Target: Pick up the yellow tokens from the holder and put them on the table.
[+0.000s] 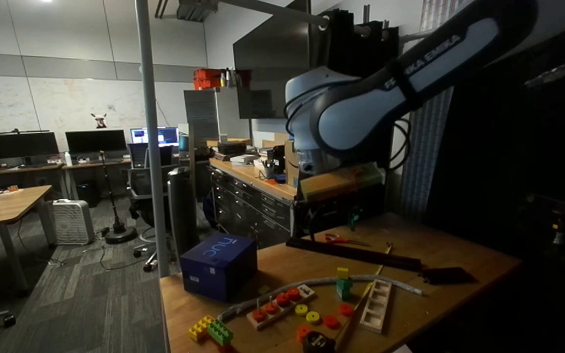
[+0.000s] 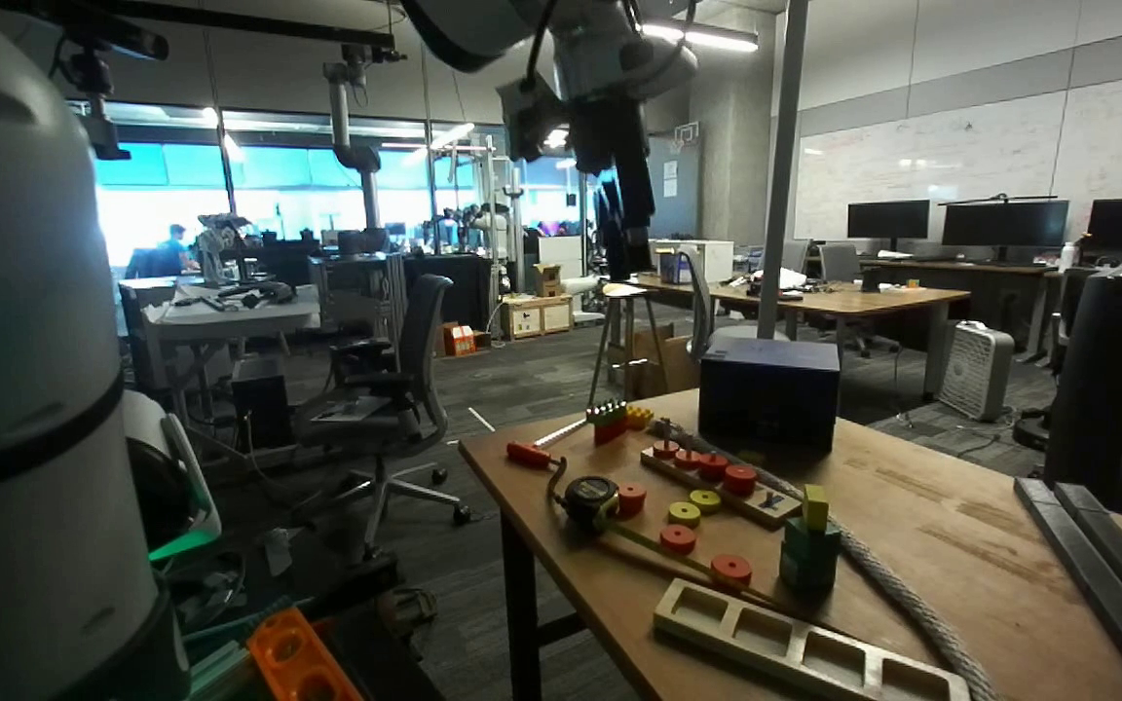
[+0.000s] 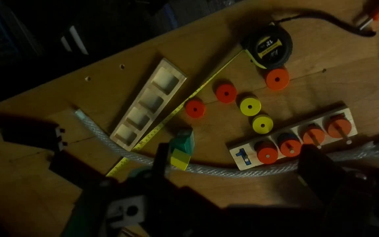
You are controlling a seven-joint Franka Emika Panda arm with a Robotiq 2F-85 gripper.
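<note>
Two yellow tokens lie side by side on the table (image 1: 272, 268); they show in both exterior views (image 1: 313, 317) (image 2: 684, 513) and the wrist view (image 3: 262, 124). Beside them is the wooden peg holder (image 3: 242, 161), also seen in an exterior view (image 2: 773, 504). Red-orange discs sit on several of its pegs; its end peg, by a blue "1", is bare. No yellow token shows on the holder. My gripper (image 3: 235, 154) is open, with nothing between its fingers. It hangs well above the table in both exterior views (image 1: 332, 228) (image 2: 631, 239).
Loose red discs (image 3: 226, 93) and a tape measure (image 3: 270, 46) with its blade out lie near the tokens. A grey rope (image 3: 215, 171), a compartment tray (image 3: 148, 102), a green block (image 2: 809, 555) with a yellow block on top, a dark blue box (image 1: 218, 267) and a black bar (image 1: 356, 254) are around.
</note>
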